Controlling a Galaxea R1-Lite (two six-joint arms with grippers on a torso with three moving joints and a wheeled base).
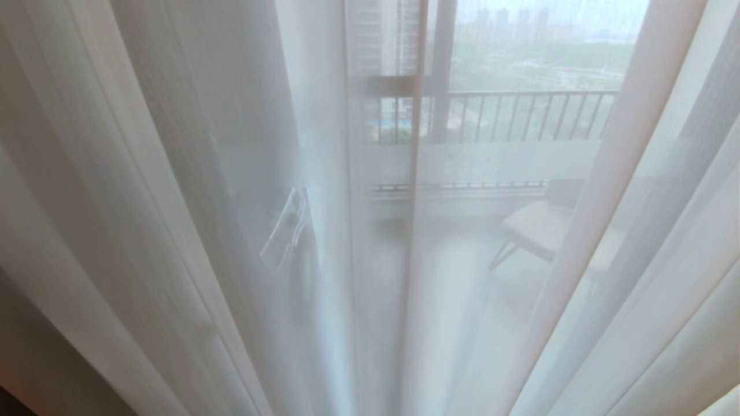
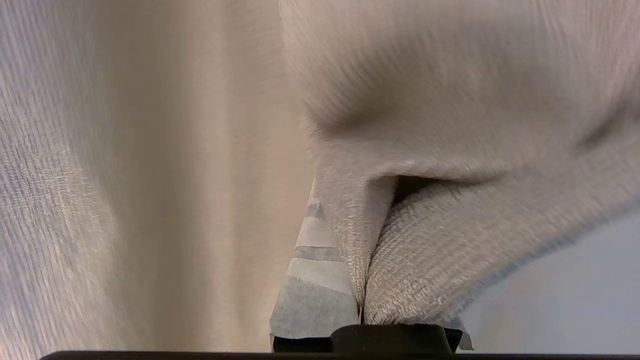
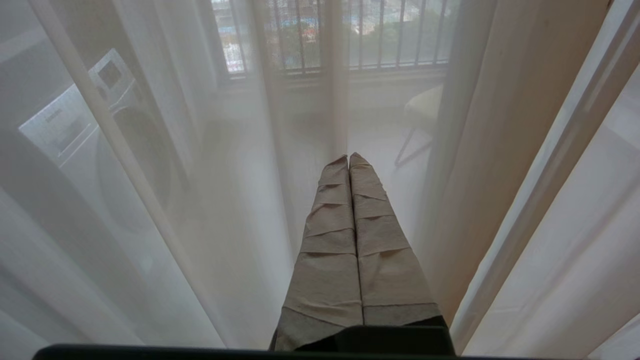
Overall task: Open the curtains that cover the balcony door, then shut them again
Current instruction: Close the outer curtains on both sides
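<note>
White sheer curtains [image 1: 202,202] hang in long folds across the whole head view, and neither arm shows there. Through them I see the balcony door [image 1: 491,162] as glass with a frosted white band. In the left wrist view my left gripper [image 2: 357,250] is shut on a fold of the woven beige curtain [image 2: 450,240]. One taped finger [image 2: 315,285] shows beside the pinched cloth; the other is hidden under it. My right gripper [image 3: 348,157] is shut on nothing, its taped fingers pressed together and pointing at the sheers [image 3: 200,175] from close by.
Behind the sheers stand a washing machine [image 3: 90,125], a pale-seated chair [image 1: 537,225] and a barred railing [image 1: 520,115] with the city beyond. A thicker cream fold [image 3: 510,125] hangs beside my right gripper.
</note>
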